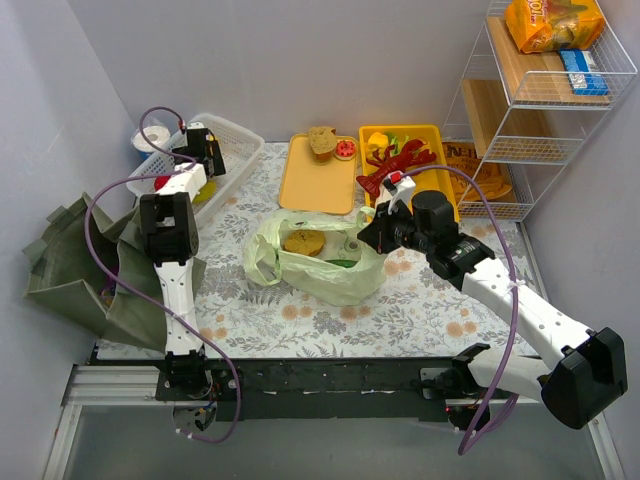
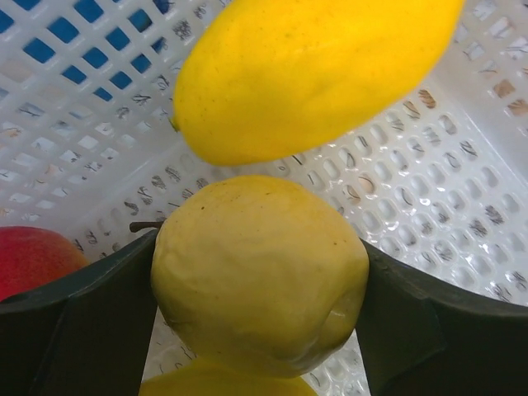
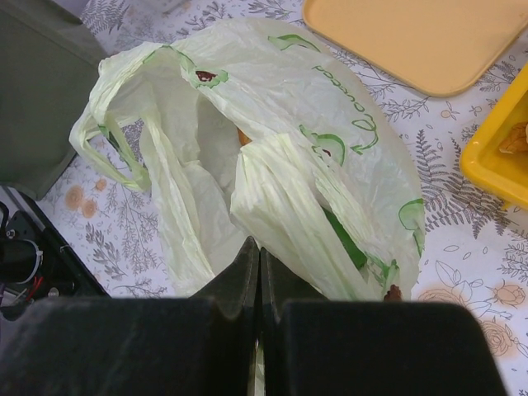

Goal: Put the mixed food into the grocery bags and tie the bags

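The pale-green plastic bag [image 1: 330, 275] lies open at mid-table with a brown bun [image 1: 303, 241] and something green [image 3: 346, 245] inside. My right gripper [image 1: 366, 232] is at the bag's right rim; in the right wrist view it [image 3: 261, 247] is shut with a sliver of bag plastic [image 3: 330, 157] pinched in it. My left gripper [image 1: 205, 150] is down in the white basket [image 1: 238, 135]; in the left wrist view it [image 2: 260, 247] is shut on a pale yellow fruit [image 2: 256, 297]. The olive tote [image 1: 75, 265] lies at the left. A red lobster [image 1: 400, 160] sits in the yellow bin [image 1: 440, 135].
A bright yellow fruit [image 2: 313, 74] and a red one [image 2: 33, 260] also lie in the basket. An orange tray [image 1: 310, 185] holds a bun [image 1: 321, 140] and a red piece. A wire shelf [image 1: 500, 110] with orange snack packets [image 1: 550, 25] stands at the far right.
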Tool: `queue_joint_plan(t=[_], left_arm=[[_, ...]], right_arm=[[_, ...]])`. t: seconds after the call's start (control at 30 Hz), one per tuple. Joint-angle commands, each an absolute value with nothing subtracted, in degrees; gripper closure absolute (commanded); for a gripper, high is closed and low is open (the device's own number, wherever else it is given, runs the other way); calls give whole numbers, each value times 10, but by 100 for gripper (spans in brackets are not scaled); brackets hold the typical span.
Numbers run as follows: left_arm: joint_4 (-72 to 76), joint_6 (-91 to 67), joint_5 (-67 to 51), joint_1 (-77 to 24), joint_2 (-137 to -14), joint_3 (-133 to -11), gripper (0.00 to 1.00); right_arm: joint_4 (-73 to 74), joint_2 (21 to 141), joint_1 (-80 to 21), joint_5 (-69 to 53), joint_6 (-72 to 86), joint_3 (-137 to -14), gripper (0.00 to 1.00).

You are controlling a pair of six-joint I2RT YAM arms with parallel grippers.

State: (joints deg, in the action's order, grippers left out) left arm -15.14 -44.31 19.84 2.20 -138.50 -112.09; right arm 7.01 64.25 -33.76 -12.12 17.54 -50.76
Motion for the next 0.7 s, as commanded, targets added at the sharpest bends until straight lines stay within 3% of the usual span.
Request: queue_joint_plan(t=[0.0,0.33,0.47,0.67], left_arm=[[-149,-453,140,24,-1305,-1094,49],[-71,-458,-17,-56,-1055,-903,52],[-76,-452,-29,-143,-938,-833,53],[-40,-490,-213,-270,-765,-667,53]], right_arm=[[63,642,-337,-119,176,-519,99],[54,648,-337,-122,169,-515,99],[52,650,-337,-114,164,-519,99],[52,651,-336,-103,160,-526,99]])
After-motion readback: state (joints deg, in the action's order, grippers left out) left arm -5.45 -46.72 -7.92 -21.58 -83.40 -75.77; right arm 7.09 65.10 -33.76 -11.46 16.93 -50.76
